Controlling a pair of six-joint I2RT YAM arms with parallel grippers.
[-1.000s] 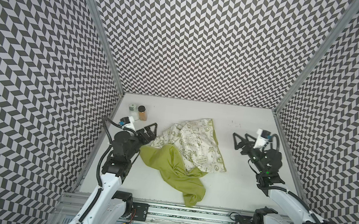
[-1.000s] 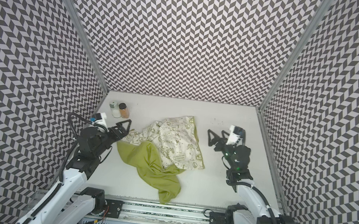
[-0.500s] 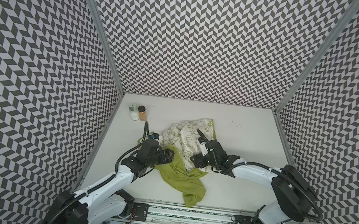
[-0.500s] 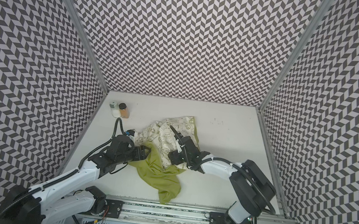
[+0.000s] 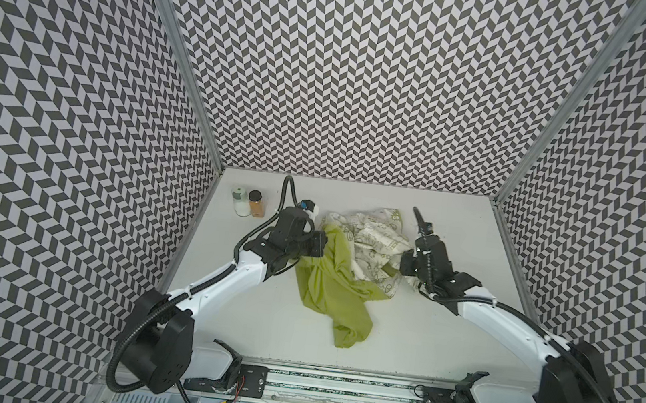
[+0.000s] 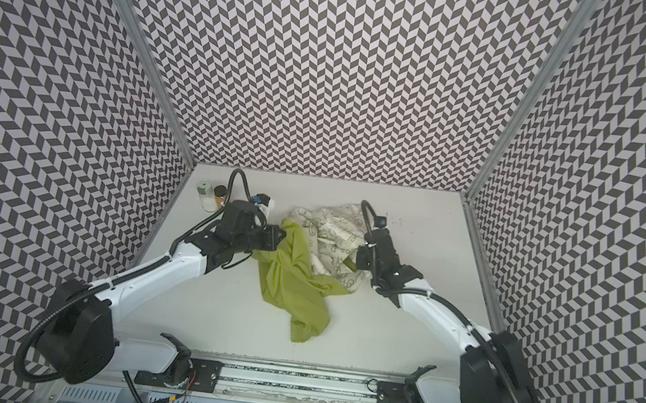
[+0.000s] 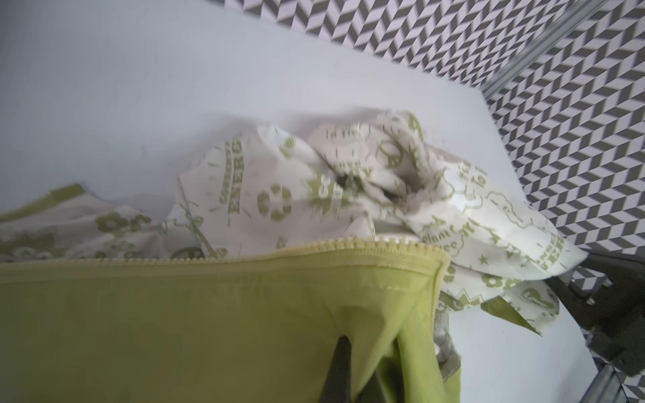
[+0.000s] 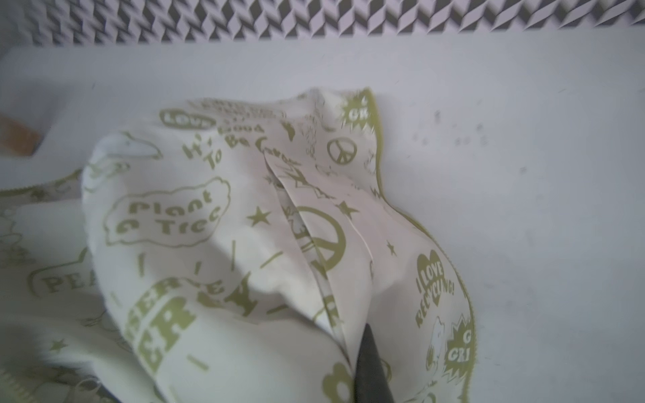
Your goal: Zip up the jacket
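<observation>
Tabletop (image 5: 442, 342), L tool (image 5: 320, 244), R tool (image 5: 406, 265) pinching jacket (image 5: 327, 291)

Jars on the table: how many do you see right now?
2. A pale-lidded white jar and a dark-lidded orange jar stand side by side in the back left corner; the crumpled jacket could hide more.

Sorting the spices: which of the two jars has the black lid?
The orange-filled jar, standing beside the white one with a pale lid.
</observation>
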